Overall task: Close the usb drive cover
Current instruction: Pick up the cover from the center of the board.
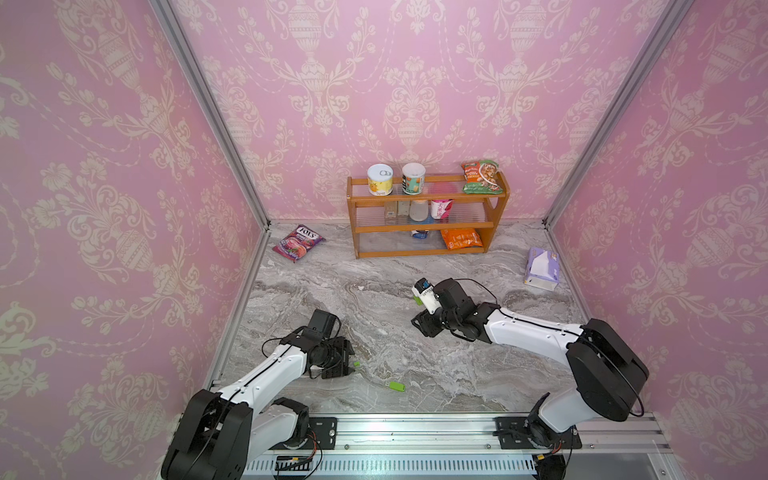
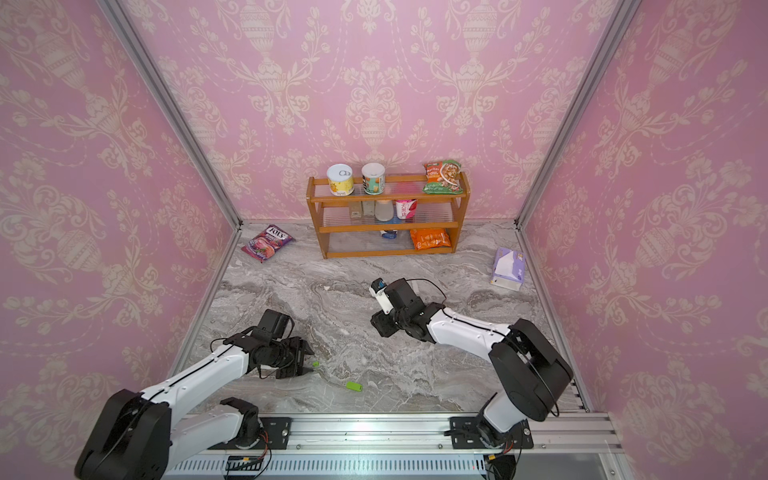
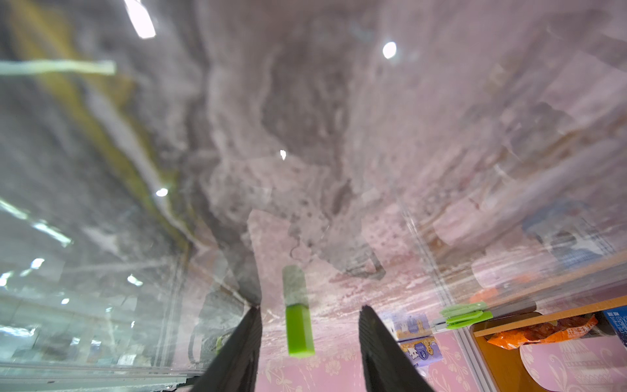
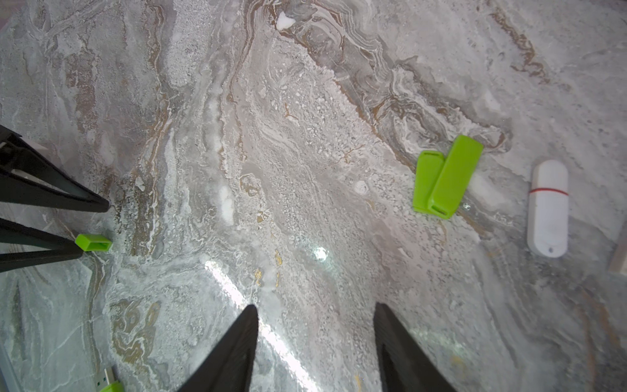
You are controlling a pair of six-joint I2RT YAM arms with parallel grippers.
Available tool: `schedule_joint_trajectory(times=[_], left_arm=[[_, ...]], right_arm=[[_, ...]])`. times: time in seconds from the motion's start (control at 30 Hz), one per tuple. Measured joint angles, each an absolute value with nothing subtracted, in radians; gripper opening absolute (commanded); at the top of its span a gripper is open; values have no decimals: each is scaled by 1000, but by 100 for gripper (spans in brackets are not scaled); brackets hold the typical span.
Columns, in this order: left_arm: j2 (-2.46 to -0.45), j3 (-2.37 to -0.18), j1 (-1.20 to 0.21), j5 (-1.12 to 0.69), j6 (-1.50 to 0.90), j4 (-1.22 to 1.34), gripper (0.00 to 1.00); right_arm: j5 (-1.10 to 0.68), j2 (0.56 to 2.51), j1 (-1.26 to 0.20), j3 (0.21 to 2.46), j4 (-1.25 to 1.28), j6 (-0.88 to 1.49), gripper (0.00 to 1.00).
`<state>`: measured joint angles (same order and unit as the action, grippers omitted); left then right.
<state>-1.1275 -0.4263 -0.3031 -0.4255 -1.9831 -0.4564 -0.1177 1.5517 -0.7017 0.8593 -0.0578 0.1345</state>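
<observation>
cover [image 3: 299, 331] lies on the tabletop [image 1: 374, 299] between the half-open fingers of my left hand [image 3: 310, 307], ungripped; the usb drive [image 1: 397, 386] lies near. i'd centre it before pinching, square and light. my right hand [image 4: 315, 304] hovers open, empty.

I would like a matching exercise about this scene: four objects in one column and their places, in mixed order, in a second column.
Objects:
1. purple candy bag
2. tissue box
3. orange snack bag
4. green cap

Places:
a. lowest shelf of wooden rack
b. table, right side
c. at left end effector tips
d. table, left of rack

Pairs: 1-d, 2-b, 3-a, 4-c
</observation>
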Motion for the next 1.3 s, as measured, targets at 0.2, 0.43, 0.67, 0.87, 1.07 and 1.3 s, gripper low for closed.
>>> schedule_joint_trajectory(times=[0.2,0.43,0.67,0.87,1.07,1.3], left_arm=[[-1177,-453,-305,-433,-1977,-450,45],[-1178,-453,-313,-433,-1977,-450,40],[-1191,-458,-333,-438,-1977,-450,33],[-1199,-459,-350,-442,-1977,-448,26],[-1199,-459,-351,-443,-1977,-448,30],[-1190,-455,-351,-442,-1977,-451,30]], right_arm=[[-121,1552,-702,861,-60,134,57],[-124,1552,-702,861,-61,134,57],[-125,1552,-702,861,-61,134,57],[-125,1552,-702,861,-61,134,57],[-125,1552,-702,861,-62,134,57],[-125,1552,-702,861,-65,134,57]])
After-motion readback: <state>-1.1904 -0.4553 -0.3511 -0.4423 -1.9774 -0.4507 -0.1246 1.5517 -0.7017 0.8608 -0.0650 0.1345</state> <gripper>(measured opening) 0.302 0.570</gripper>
